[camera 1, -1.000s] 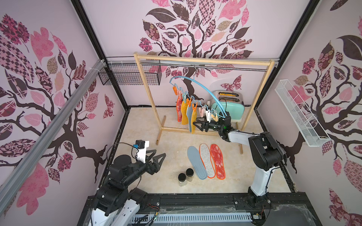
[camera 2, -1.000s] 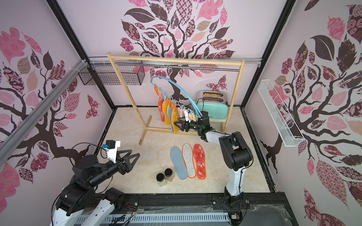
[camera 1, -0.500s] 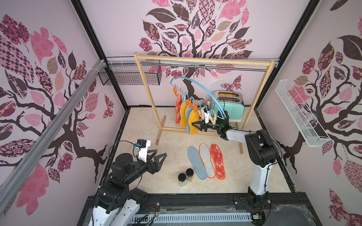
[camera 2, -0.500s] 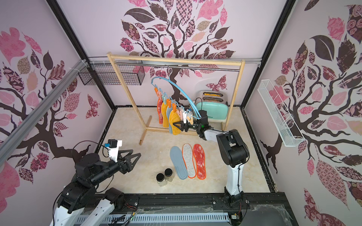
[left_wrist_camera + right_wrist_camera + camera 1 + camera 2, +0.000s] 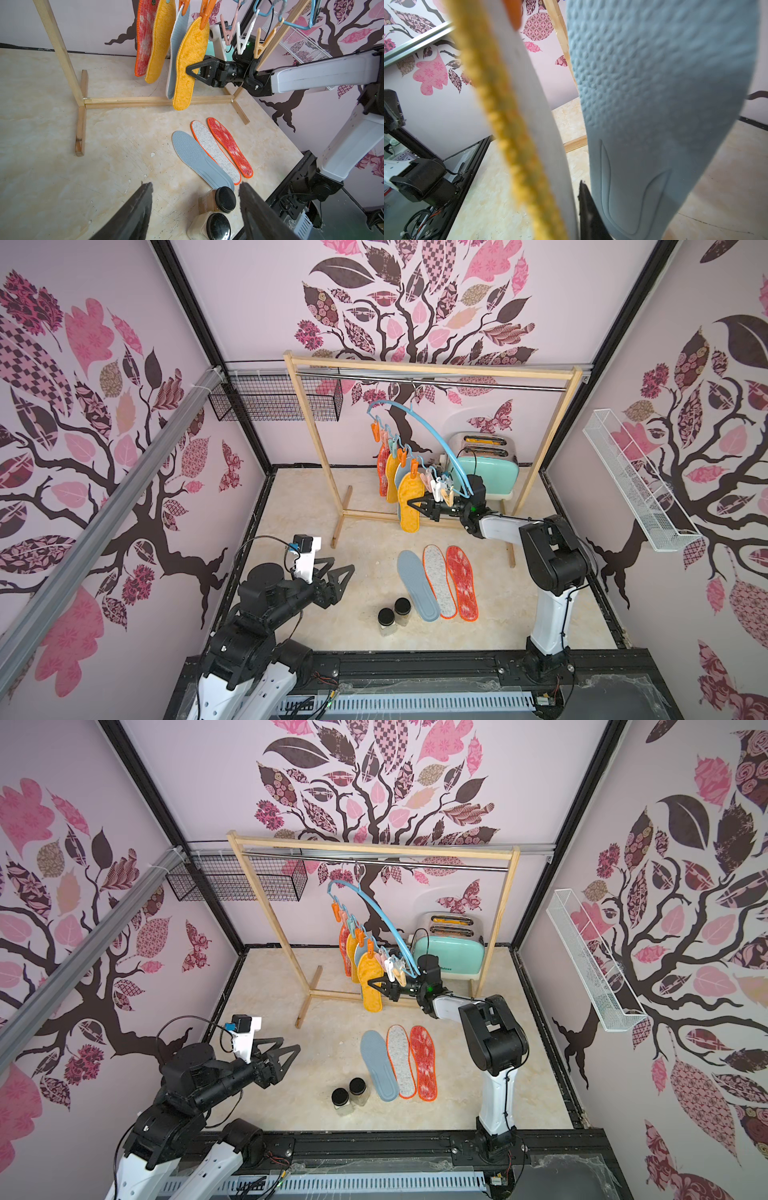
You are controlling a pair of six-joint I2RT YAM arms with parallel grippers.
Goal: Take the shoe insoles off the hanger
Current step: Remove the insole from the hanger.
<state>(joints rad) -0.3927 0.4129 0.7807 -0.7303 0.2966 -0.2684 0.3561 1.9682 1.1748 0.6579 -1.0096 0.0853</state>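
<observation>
The light blue hanger (image 5: 428, 435) (image 5: 382, 915) hangs from the frame's metal rail. Clipped to it are a red mottled insole (image 5: 143, 41), a yellow one (image 5: 160, 41), a grey-blue one (image 5: 176, 52) (image 5: 654, 104) and a front yellow insole (image 5: 409, 506) (image 5: 371, 986) (image 5: 187, 62). My right gripper (image 5: 412, 503) (image 5: 375, 982) (image 5: 190, 70) is shut on that front yellow insole (image 5: 500, 116); only one black finger (image 5: 586, 207) shows against its white back. On the floor lie a grey-blue (image 5: 417, 585), a speckled (image 5: 439, 580) and a red insole (image 5: 461, 583). My left gripper (image 5: 344, 565) (image 5: 291, 1044) (image 5: 195, 185) hovers open and empty.
A tall wooden frame (image 5: 320, 456) stands at the back, with a mint toaster (image 5: 488, 466) behind it. Two black-lidded jars (image 5: 392, 612) (image 5: 218, 214) sit just ahead of my left gripper. Bare clothespins (image 5: 243, 39) dangle above my right gripper. Wire baskets hang on the back and right walls.
My right gripper reached left to the front yellow insole and closed on it. The hanger and its insoles swung slightly. My left arm barely shifted.
</observation>
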